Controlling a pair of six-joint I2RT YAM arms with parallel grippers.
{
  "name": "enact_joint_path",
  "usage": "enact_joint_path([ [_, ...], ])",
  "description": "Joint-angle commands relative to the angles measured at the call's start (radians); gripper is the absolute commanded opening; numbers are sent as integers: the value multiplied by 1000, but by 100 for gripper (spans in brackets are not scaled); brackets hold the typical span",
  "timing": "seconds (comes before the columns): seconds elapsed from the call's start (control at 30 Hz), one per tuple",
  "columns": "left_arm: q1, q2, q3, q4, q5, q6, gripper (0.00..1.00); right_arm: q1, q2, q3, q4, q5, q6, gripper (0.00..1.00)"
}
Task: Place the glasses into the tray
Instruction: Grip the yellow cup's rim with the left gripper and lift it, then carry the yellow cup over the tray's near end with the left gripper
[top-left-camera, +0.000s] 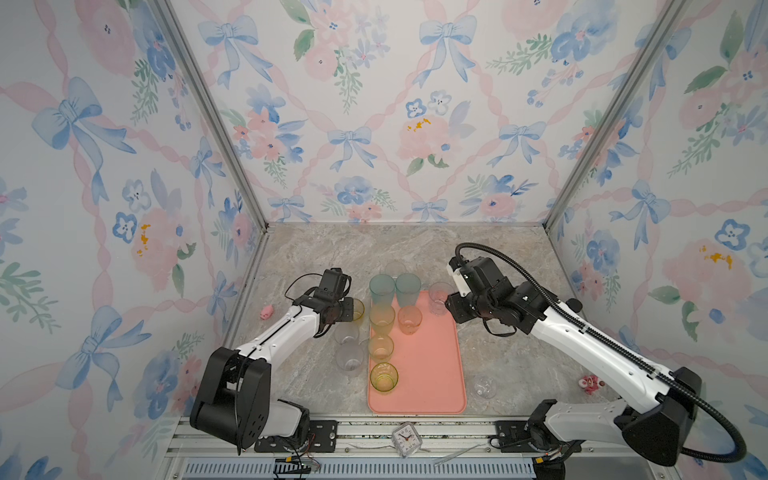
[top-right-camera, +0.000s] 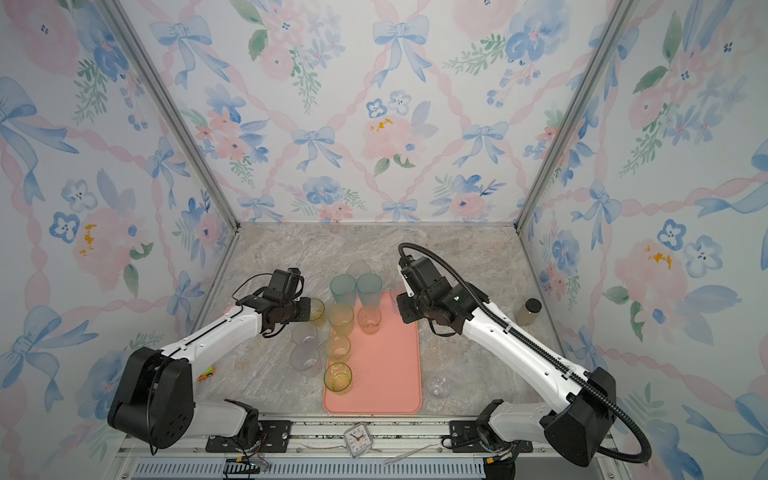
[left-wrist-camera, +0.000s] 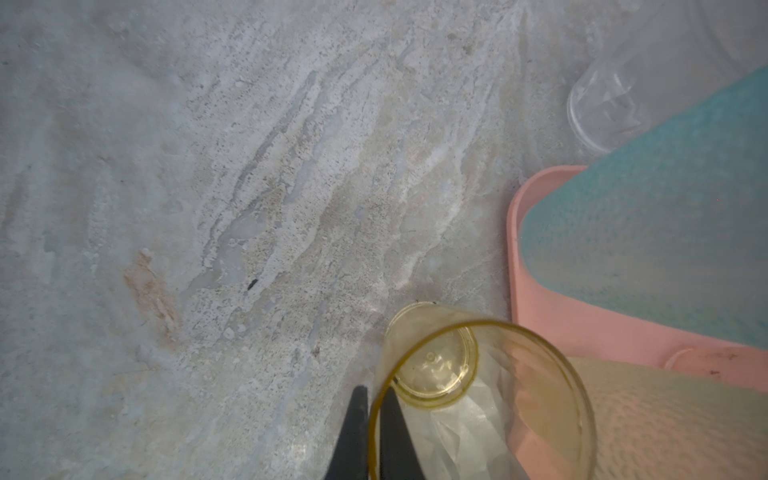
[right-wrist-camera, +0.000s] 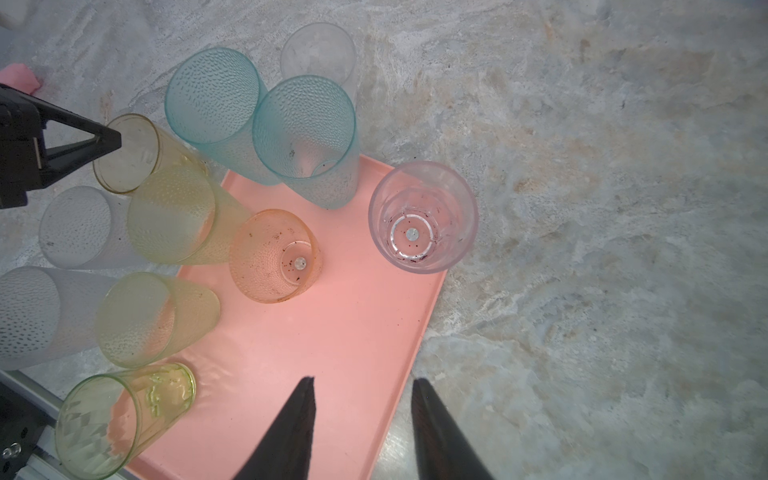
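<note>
Floral bow wallpaper (top-left-camera: 374, 104) on three walls; aluminium corner posts (top-left-camera: 210, 112); marbled grey-beige tabletop (top-left-camera: 395, 245); soft even light.

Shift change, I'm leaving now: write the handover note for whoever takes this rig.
Left gripper: shut on the rim of the yellow glass, outside the tray by its far left corner.
Right gripper: open, empty, over the tray's right edge.
Done, in tray: two teal glasses, two frosted yellow-green glasses, orange glass, clear green glass.
Unsure: pinkish glass at the far right corner.
To do: the held one, two frosted clear glasses left of the tray, clear glass behind the teals, small rounded glass right of it.
</note>
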Motion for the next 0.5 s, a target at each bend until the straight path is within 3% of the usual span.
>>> enact_joint_path([
  [0.0,6,0,17,-18,-20,13,1,-11,13,-1,-4,4,0,42],
  [0.47,11,-150,88,-27,-80,66,0,-16,39,3,6,17,2,42],
])
